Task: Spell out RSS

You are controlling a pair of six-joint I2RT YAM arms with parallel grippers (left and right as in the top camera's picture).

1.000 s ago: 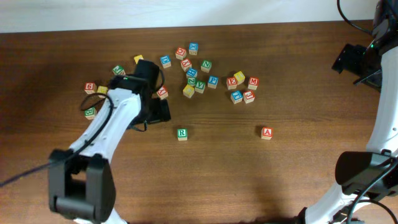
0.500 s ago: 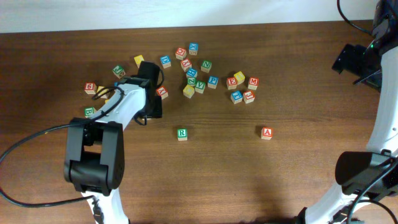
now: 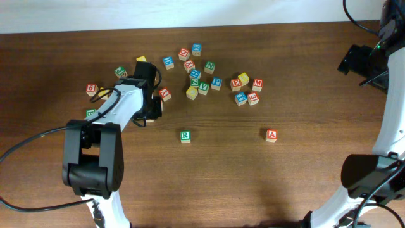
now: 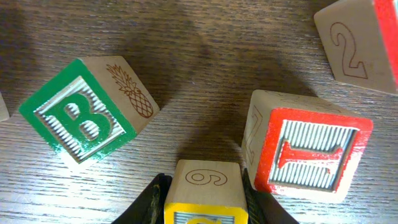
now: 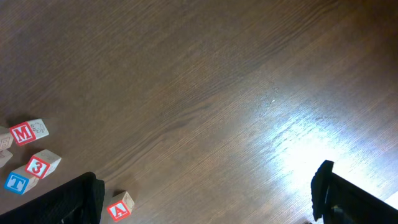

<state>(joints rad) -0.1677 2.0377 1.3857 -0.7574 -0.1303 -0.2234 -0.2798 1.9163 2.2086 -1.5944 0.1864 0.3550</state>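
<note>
Yellow-faced cube (image 4: 206, 186) is pinched tight by the left gripper (image 4: 204, 199), green B cube (image 4: 84, 112) is seen at its 10 o'clock, right gripper (image 5: 205, 199) is spread wide, empty.

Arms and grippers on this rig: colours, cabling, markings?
Both have white tubular links and black blocky joint housings. The left arm has a black cable at its base. The right arm has black cables above and a small green light. The left gripper and right gripper have black fingers. No markings are legible.
</note>
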